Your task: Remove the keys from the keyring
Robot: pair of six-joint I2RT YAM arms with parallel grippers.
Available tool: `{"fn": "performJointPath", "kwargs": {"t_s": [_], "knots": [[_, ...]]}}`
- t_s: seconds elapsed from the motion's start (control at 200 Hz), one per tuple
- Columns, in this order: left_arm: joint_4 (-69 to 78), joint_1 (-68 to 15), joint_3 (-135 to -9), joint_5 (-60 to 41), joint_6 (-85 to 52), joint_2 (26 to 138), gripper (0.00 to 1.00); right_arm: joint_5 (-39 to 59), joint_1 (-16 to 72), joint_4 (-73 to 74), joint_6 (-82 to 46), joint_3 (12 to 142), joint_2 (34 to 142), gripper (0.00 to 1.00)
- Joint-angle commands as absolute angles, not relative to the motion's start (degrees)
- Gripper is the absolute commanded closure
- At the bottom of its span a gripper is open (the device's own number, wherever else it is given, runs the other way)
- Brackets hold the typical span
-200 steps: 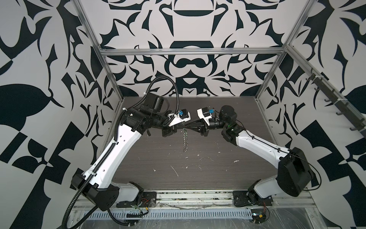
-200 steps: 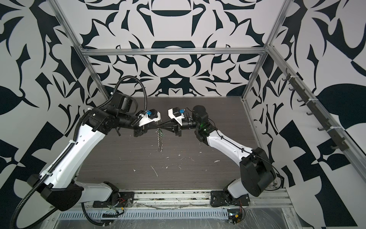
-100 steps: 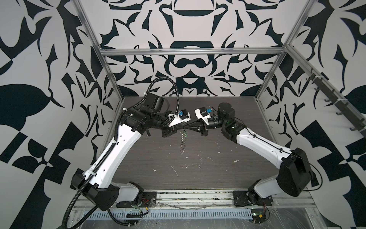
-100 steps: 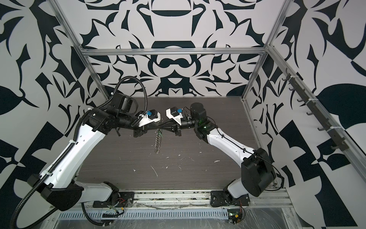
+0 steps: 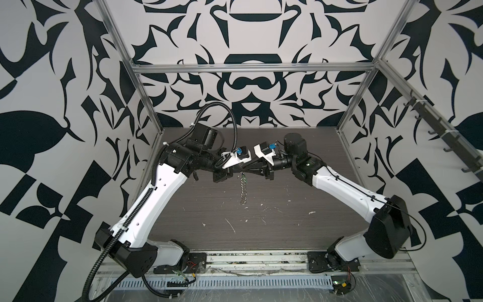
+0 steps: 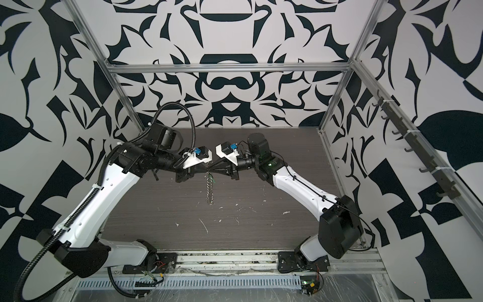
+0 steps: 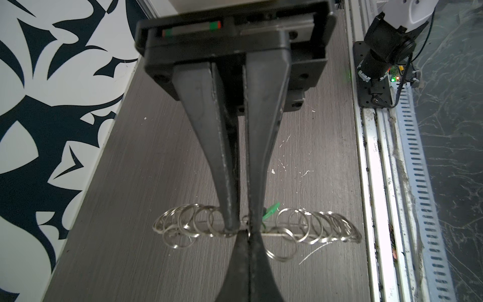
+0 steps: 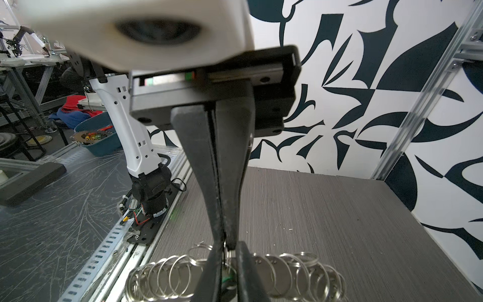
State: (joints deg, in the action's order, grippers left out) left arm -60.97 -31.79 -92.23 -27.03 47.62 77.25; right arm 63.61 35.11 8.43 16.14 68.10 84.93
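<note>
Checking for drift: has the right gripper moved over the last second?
Yes, slightly: the right gripper has shifted left, away from the right rear frame post.

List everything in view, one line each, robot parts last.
keyring: one, thin loop strung with many silver rings, hanging from the hands over the table.
key: one, green tag showing, on the keyring by the hands.
table: one, dark wood-grain, under both arms.
scraps: several, white, scattered on the table.
walls: three, black-and-white pattern, around the table.
hook rail: one, dark, right wall.
bin: one, blue, outside the cell.
left arm, right arm: white and black, near edge.
left hand: black, slightly open at the keyring.
right hand: black, apparently closed on the key.
</note>
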Motion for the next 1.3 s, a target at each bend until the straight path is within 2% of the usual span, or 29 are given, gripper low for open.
{"fn": "performJointPath", "kwargs": {"t_s": [0.0, 0.27, 0.35, 0.41, 0.555, 0.71, 0.745, 0.96, 1.2, 1.295], "knots": [[-58.01, -32.37, -92.81, -30.21, 48.34, 77.26, 1.00, 64.25, 36.74, 5.62, 17.95, 70.13, 84.91, 0.85], [-58.01, -32.35, -92.29, -29.88, 48.23, 76.69, 1.00, 63.63, 36.77, 0.42, 21.63, 71.45, 84.56, 0.85], [-58.02, -32.35, -92.23, -29.99, 48.18, 76.72, 1.00, 63.98, 36.74, 1.04, 21.46, 71.31, 84.61, 0.90], [-57.92, -32.34, -92.27, -29.97, 48.21, 76.72, 1.00, 64.08, 36.78, 1.79, 20.78, 71.28, 84.56, 1.00], [-57.48, -32.34, -92.27, -30.56, 47.98, 76.63, 1.00, 63.75, 36.88, 2.08, 20.56, 71.38, 84.81, 1.00], [-56.76, -32.34, -91.43, -30.73, 47.73, 76.21, 1.00, 63.11, 36.77, 13.57, 13.61, 67.77, 84.21, 1.00], [-56.30, -32.34, -90.98, -30.86, 47.33, 75.82, 0.93, 63.34, 36.74, 16.21, 11.97, 67.11, 84.17, 1.00], [-55.58, -30.06, -90.58, -32.27, 45.81, 73.43, 0.71, 62.45, 36.46, 24.32, 7.99, 65.19, 83.81, 1.00], [-43.04, -21.17, -83.77, -46.70, 34.38, 64.94, 0.65, 62.45, 35.82, 35.02, 0.88, 63.59, 83.62, 1.00], [-35.05, -19.57, -78.60, -47.74, 28.90, 61.10, 0.57, 62.03, 35.61, 39.76, -2.13, 62.66, 83.39, 1.00]]}}
